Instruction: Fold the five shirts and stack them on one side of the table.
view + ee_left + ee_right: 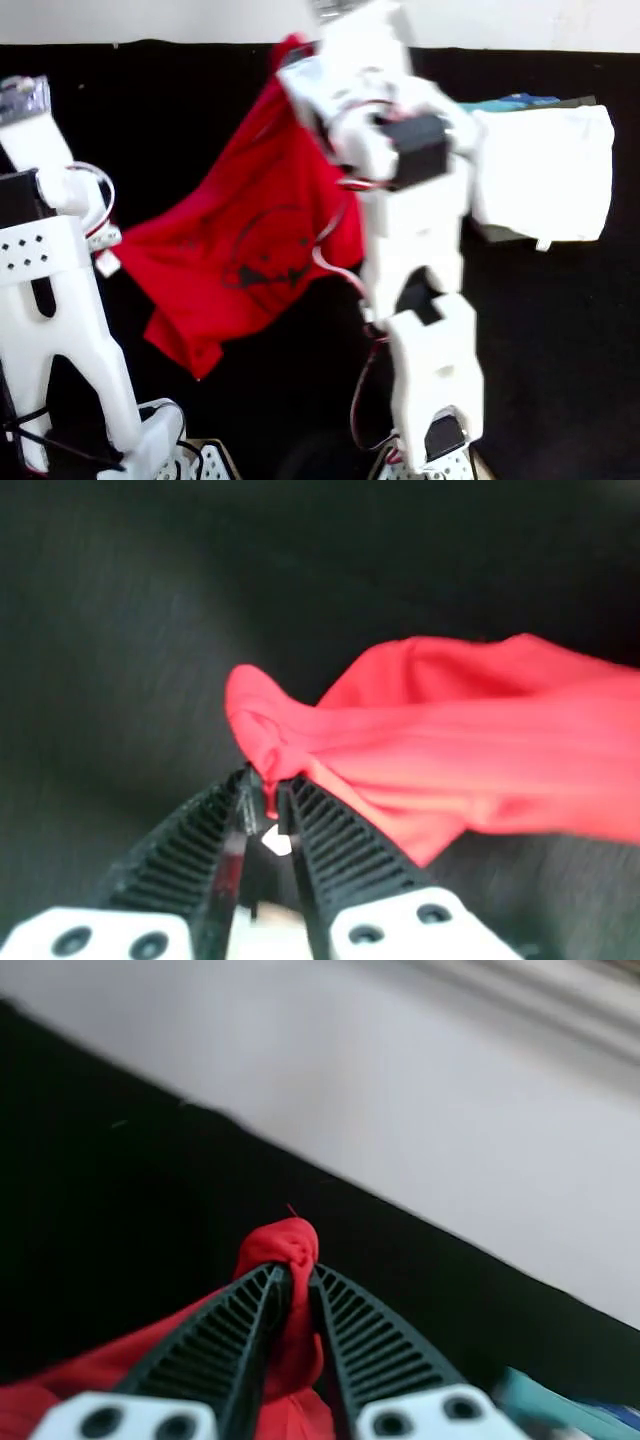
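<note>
Left tool (268,792) pinching red shirt (470,740)

You're looking down on a table (560,340) that is wearing a black cover. Toward its far edge, on the right of the high view, a stack of folded shirts (545,175) is resting on it, with a white shirt (560,150) lying on top and a teal edge (512,102) peeking out beneath.

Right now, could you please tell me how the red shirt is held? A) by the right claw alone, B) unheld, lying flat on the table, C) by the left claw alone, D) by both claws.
D: the left claw is shut on one bunched edge of the red shirt, and the right claw is shut on another.
</note>
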You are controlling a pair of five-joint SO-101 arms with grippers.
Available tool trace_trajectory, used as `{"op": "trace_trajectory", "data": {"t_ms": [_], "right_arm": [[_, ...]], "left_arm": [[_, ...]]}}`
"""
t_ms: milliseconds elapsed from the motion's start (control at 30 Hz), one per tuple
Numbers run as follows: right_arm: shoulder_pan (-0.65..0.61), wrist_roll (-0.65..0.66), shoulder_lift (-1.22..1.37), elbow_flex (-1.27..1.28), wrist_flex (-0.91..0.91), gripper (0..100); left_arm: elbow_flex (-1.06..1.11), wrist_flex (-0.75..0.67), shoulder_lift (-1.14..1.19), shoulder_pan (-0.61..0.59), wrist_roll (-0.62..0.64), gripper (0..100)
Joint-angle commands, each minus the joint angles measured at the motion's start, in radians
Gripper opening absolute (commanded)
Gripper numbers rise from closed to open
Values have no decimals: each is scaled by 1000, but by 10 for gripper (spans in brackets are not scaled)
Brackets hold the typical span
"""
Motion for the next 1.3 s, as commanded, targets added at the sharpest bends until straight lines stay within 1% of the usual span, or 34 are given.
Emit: {"op": "trace_trajectory", "data": {"t_ms": [0, 100, 200, 300, 433, 467, 533, 600, 733, 900, 1000, 1067, 1133, 1200, 1267], "right_arm": [[-82, 9, 62, 50, -189, 5], [-107, 9, 133, 101, -421, 5], [-133, 32, 179, 154, -619, 5], [-170, 127, 200, 185, -679, 5], [-228, 144, 209, 214, -670, 15], [-239, 144, 209, 220, -656, 38], [-259, 144, 208, 222, -613, 118], [-271, 144, 208, 214, -538, 183], [-271, 144, 194, 151, -401, 183], [-249, 144, 166, 35, -312, 180], [-231, 144, 153, -12, -150, 180], [-231, 144, 153, -25, -13, 180], [-239, 144, 157, -19, 94, 180], [-252, 144, 165, -18, 165, 180], [-254, 144, 189, -19, 196, 180]], "left_arm": [[10, 15, -18, -105, 5, 8], [12, 8, -18, -206, 3, 8], [13, 11, -18, -274, -69, 8], [15, 9, -18, -317, -98, 8], [15, 9, -16, -331, -100, 8], [15, 9, -16, -329, -100, 8], [15, 9, -16, -326, -100, 8], [15, 9, -16, -326, -100, 8], [16, 9, -10, -329, -100, 8], [62, 8, -15, -328, -100, 8], [76, 3, -13, -331, -101, 8], [76, -37, -15, -332, -101, 8], [76, -109, -16, -344, -101, 8], [84, -206, -10, -364, -98, 8], [102, -292, -8, -383, -97, 8]]}}
